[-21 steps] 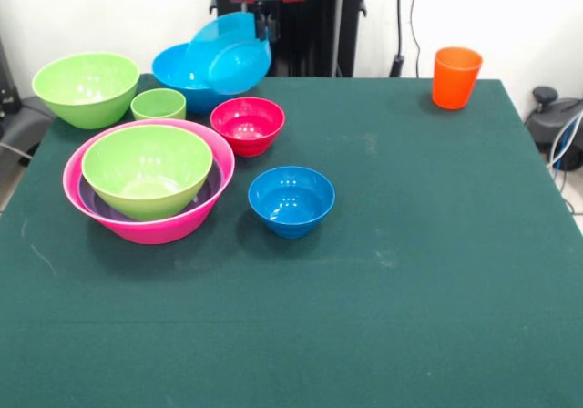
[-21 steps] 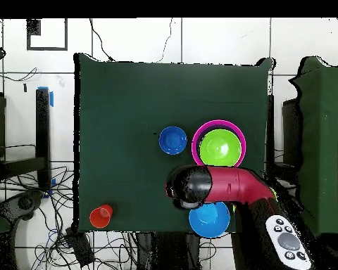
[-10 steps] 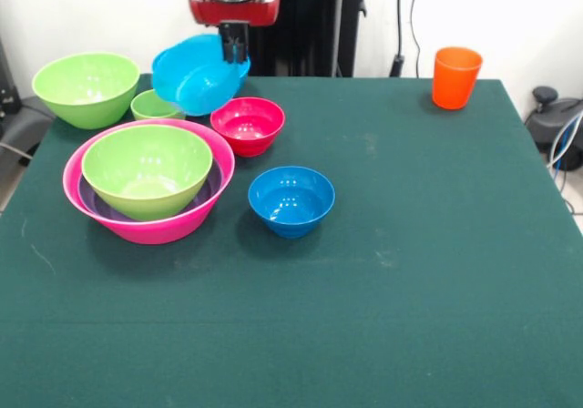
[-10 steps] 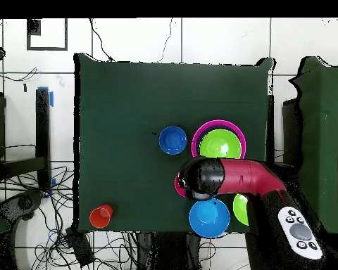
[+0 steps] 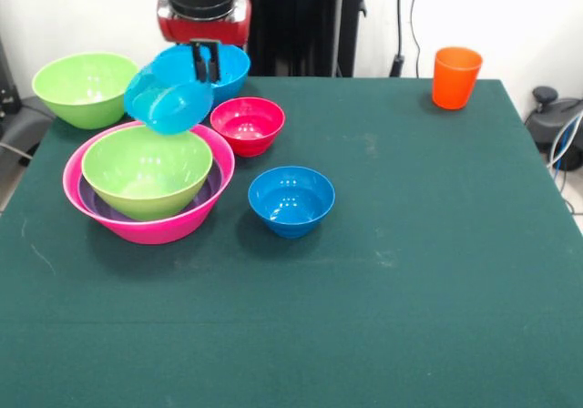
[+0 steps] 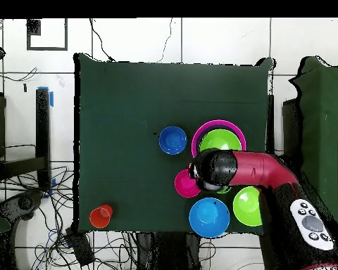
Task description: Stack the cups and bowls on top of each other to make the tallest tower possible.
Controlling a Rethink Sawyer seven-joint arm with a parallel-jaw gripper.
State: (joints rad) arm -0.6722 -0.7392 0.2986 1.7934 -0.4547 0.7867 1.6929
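My gripper (image 5: 202, 62) is shut on the rim of a teal bowl (image 5: 167, 101), which hangs tilted just above the far edge of the nested stack. That stack is a huge pink bowl (image 5: 187, 227) holding a purple bowl (image 5: 91, 198) and a lime-green bowl (image 5: 146, 167). Behind the gripper sits a large blue bowl (image 5: 232, 65). A small red bowl (image 5: 247, 124) and a small blue bowl (image 5: 291, 198) stand to the right of the stack. Another lime-green bowl (image 5: 86, 87) is at the far left. The orange cup (image 5: 455, 76) stands at the far right corner. In the overhead view the arm (image 6: 253, 169) covers the teal bowl.
From above, the bowls cluster at the right: the pink bowl's rim (image 6: 197, 138), red bowl (image 6: 181, 185), large blue bowl (image 6: 209, 217), green bowl (image 6: 248, 206) and small blue bowl (image 6: 172, 140). The orange cup (image 6: 101, 216) stands apart near the table's lower-left edge.
The gripper has carried the teal bowl from over the large blue bowl leftward in the front view and lower, to the pink stack's far edge. The other bowls have not moved.
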